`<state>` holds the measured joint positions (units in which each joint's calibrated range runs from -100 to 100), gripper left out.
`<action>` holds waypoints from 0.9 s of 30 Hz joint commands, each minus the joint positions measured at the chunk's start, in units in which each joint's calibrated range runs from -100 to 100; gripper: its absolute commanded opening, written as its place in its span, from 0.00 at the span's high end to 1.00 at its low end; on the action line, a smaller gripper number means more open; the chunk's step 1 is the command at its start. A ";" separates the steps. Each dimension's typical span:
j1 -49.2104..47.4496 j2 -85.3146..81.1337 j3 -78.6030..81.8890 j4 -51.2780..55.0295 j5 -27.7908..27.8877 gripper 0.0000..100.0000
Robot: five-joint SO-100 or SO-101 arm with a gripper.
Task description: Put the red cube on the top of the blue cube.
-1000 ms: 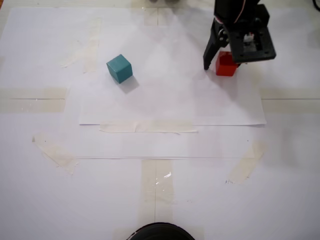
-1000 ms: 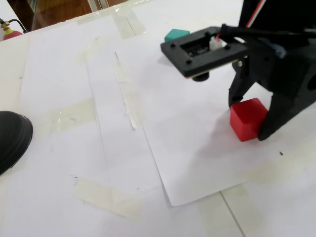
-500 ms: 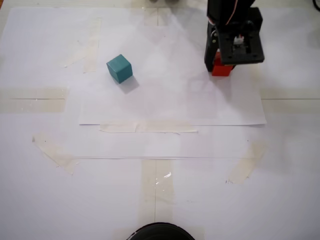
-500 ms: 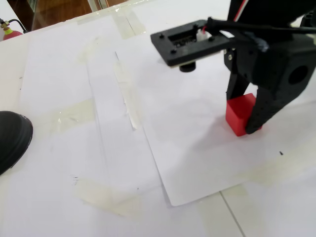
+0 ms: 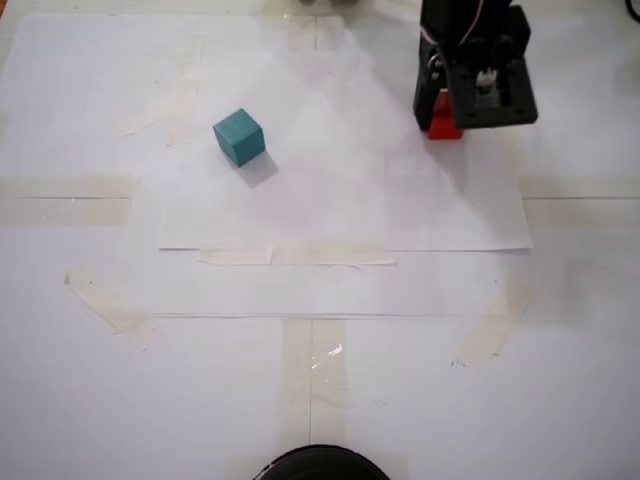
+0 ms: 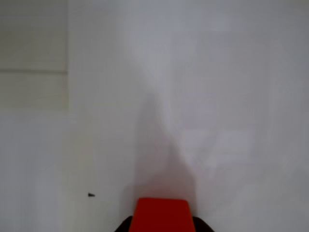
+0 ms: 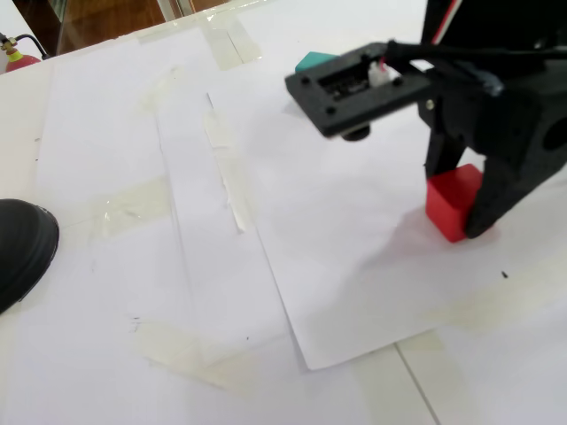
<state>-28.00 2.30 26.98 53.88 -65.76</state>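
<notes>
The red cube (image 5: 445, 124) sits at the right of the white paper sheet, between the black fingers of my gripper (image 5: 441, 112). In a fixed view (image 7: 448, 205) the fingers press its two sides, and its base is at or just above the paper. The wrist view shows the red cube (image 6: 161, 215) at the bottom edge between the dark fingertips. The blue cube (image 5: 239, 136) is teal and stands alone to the left, well apart. In the other fixed view it (image 7: 312, 62) is partly hidden behind the wrist camera mount.
White paper sheets are taped down with beige tape strips (image 5: 296, 256). A black rounded object (image 5: 320, 466) sits at the near edge in one fixed view and at the left edge (image 7: 22, 250) in the other.
</notes>
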 commanded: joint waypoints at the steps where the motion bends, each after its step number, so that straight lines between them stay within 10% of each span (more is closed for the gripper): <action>1: 0.37 -4.53 -6.96 7.31 1.17 0.87; 27: 15.96 -23.33 -13.59 30.95 13.53 0.88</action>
<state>-17.18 -15.23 19.66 81.78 -55.85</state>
